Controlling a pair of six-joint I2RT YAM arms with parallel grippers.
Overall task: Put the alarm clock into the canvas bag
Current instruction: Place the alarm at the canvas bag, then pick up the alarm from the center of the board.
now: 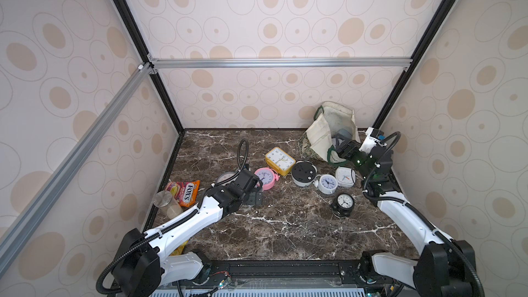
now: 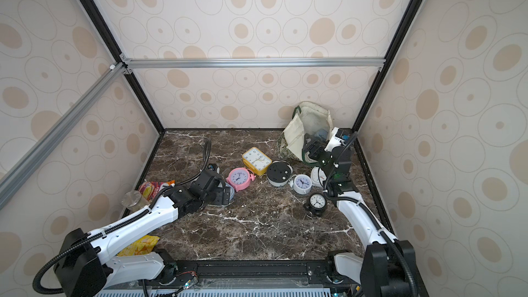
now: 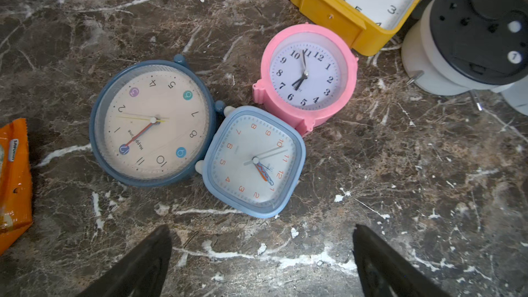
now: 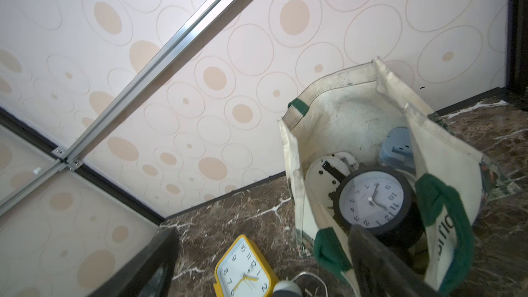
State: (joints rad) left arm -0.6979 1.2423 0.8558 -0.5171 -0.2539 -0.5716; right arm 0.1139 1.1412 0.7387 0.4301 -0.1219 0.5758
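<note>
The alarm clock nearest the right arm, a black-rimmed round one point(image 4: 371, 204), lies inside the canvas bag point(image 4: 345, 115) with its face toward the opening. It rests against a white clock point(image 4: 328, 169) that shows its back, and a pale blue clock point(image 4: 398, 147) sits deeper in. The bag slumps at the far right corner of the marble table point(image 1: 285, 230), its mouth gaping toward that arm. The right gripper point(image 4: 263, 228) is at the mouth with its jaws wide apart and nothing between them; one finger reaches just past the green handle, in front of the black-rimmed clock but not clamped on it. I judge three clocks to be bagged, so this delivery looks finished and only a withdrawal remains for that arm. Much is left if every clock is meant to go. On the table lie a yellow rectangular clock point(image 1: 280, 160), a pink round clock point(image 1: 266, 178), a face-down clock with a black back point(image 1: 303, 173), a white twin-bell clock point(image 1: 328, 183), a white square clock point(image 1: 345, 177) and a black twin-bell clock point(image 1: 343, 203). The left gripper point(image 3: 261, 227) hovers with its jaws spread and empty, just beside a light blue square clock point(image 3: 253, 162) that touches a dark blue round clock point(image 3: 151, 124). That pair looks the likeliest next pick.
</note>
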